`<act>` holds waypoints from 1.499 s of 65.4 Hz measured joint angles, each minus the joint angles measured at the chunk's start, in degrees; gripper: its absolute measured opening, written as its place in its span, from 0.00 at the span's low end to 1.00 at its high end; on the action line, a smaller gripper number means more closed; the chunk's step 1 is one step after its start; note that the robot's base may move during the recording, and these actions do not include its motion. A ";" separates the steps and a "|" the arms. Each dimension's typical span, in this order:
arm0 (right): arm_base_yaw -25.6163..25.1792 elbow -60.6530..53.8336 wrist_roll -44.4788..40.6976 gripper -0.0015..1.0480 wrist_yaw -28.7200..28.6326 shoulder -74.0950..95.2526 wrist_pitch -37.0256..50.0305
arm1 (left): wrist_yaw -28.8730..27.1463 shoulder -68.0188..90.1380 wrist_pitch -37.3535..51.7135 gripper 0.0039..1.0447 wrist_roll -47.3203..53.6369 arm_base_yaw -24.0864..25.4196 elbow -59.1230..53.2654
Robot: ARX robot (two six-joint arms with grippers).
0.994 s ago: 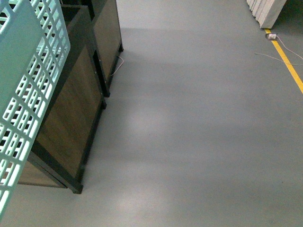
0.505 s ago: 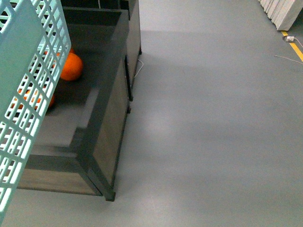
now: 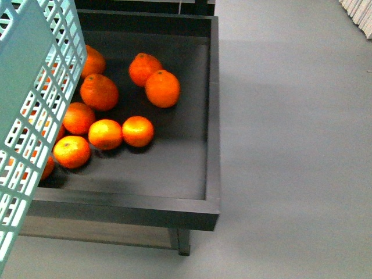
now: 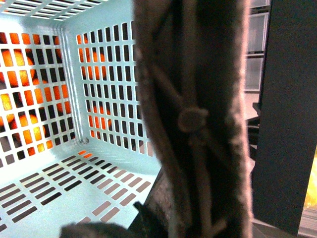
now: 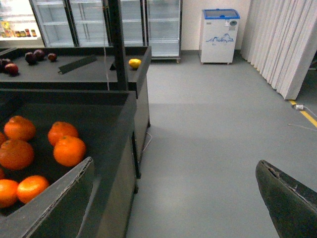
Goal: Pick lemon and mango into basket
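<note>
Nearest, the basket [image 3: 26, 87] hangs raised and tilted at the robot's left. Its brown handle [image 4: 193, 99] fills the left wrist view. The left gripper's jaws hold the basket by its handle. The right gripper [image 5: 174, 171] stands wide apart, holding nothing. Beyond the basket, a dark tray [image 3: 212, 145] holds oranges [image 3: 104, 133], some seen through the basket's slotted wall. Farther off, a yellow fruit [image 5: 134, 63] sits at the corner of a second table [image 5: 74, 74]; whether it is the lemon or the mango cannot be told.
</note>
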 joint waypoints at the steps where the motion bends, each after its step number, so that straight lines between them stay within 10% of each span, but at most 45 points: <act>1: 0.00 0.00 0.00 0.92 -0.07 0.00 -0.02 | -0.02 0.00 0.00 0.04 0.00 0.00 0.00; 98: 0.02 0.00 0.02 0.92 -0.04 -0.02 -0.02 | 0.09 -0.07 0.00 0.04 0.13 0.04 0.02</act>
